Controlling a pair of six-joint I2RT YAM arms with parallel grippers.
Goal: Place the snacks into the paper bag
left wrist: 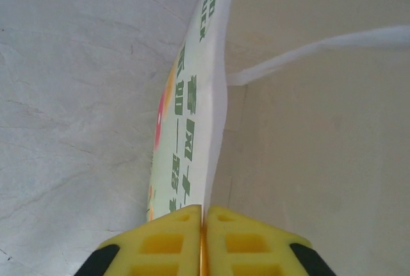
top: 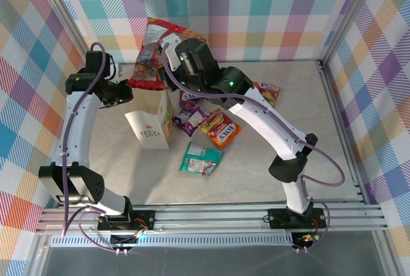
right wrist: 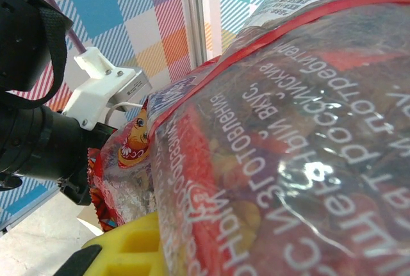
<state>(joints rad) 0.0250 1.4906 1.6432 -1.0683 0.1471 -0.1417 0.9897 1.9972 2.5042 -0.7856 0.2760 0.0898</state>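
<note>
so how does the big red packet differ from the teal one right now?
The large red packet is up off the table, the teal-green packet lies flat on it. The red one is clearly bigger than the teal-green one. Both are glossy foil, neither in the paper bag.

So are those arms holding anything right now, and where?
Left gripper pinches the paper bag by its rim; right gripper holds the large red packet near one edge.
</note>
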